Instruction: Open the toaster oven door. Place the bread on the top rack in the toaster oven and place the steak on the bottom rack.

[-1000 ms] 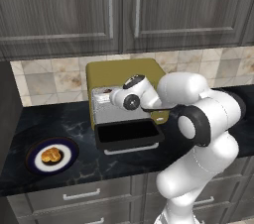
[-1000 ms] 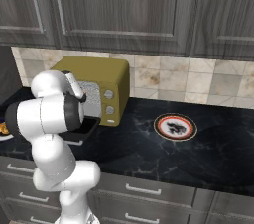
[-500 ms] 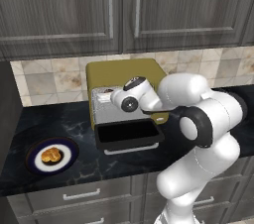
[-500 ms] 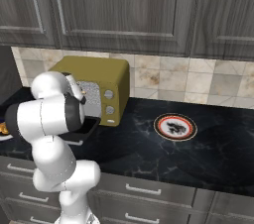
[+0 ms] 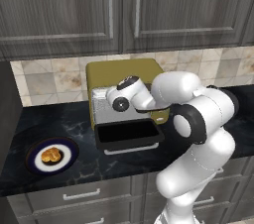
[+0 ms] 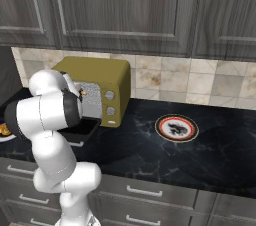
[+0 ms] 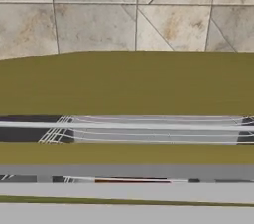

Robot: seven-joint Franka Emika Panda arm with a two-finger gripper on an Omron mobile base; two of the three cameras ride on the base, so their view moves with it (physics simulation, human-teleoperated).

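The toaster oven point(image 5: 124, 72) stands on the dark marbled counter point(image 6: 210, 155) against the tiled backsplash point(image 6: 200, 82), below the grey wall cabinets point(image 5: 114, 5). The toaster oven door point(image 5: 129, 135) is folded down flat in front of the cavity, its black inner face turned up, its front edge out over the counter. The speckled grey interior is exposed above it.

The arm reaches in from the right of the left base view. The hand sits directly before the open cavity, above the lowered door, and the gripper point(image 5: 106, 100) is turned toward the oven mouth. Its fingers are hidden behind the wrist in both base views, and the hand view does not show them, so the state of the jaws cannot be told. Nothing is seen held.

In the hand view the olive-yellow top of the oven fills the middle, with the tiles above it. Below it runs a narrow slot showing thin grey wires, probably the top rack point(image 7: 149, 131), seen nearly edge-on.

The bread point(image 5: 51, 155) lies on a blue-rimmed plate point(image 5: 34, 164) on the counter, left of the oven and well apart from it. The steak point(image 6: 175, 129) is at the oven, by the hand.
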